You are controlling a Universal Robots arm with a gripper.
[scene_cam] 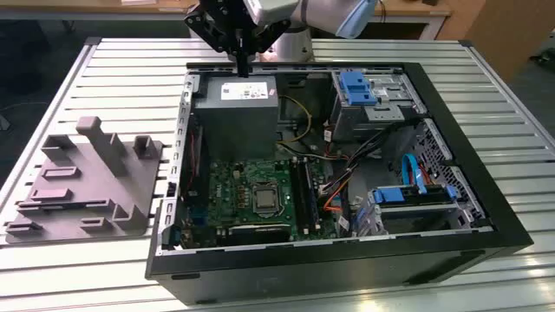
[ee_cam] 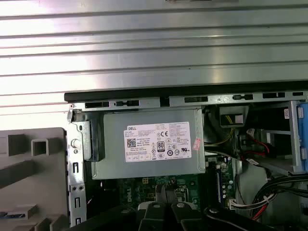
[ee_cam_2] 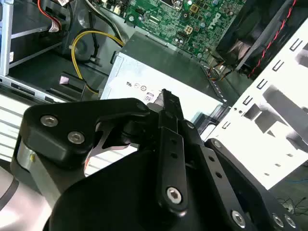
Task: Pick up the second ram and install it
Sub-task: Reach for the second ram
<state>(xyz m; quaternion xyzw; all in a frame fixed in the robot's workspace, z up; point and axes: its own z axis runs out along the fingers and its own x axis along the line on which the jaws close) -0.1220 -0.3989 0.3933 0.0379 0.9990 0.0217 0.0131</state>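
Observation:
My gripper (scene_cam: 243, 67) hangs above the back edge of the open computer case (scene_cam: 485, 195), over the grey power supply (scene_cam: 236, 114). Its black fingers are shut together with nothing between them, as both wrist views show (ee_cam_2: 167, 96) (ee_cam: 166, 208). On the green motherboard (scene_cam: 251, 192), long dark strips that look like memory sticks stand in the slots (scene_cam: 303, 188) to the exterior view's right of the processor socket. I cannot tell which of them is the second ram. The grey holder block (scene_cam: 87, 185) sits outside the case on the exterior view's left, and a thin dark stick lies in its long slot.
The case lies on a slatted metal table (scene_cam: 113, 65). Inside it are blue drive cages (scene_cam: 357, 88), a blue drive tray (scene_cam: 407, 195), loose cables (scene_cam: 347, 162) and a fan (ee_cam_2: 260, 33). The arm's base (scene_cam: 295, 39) stands behind the case.

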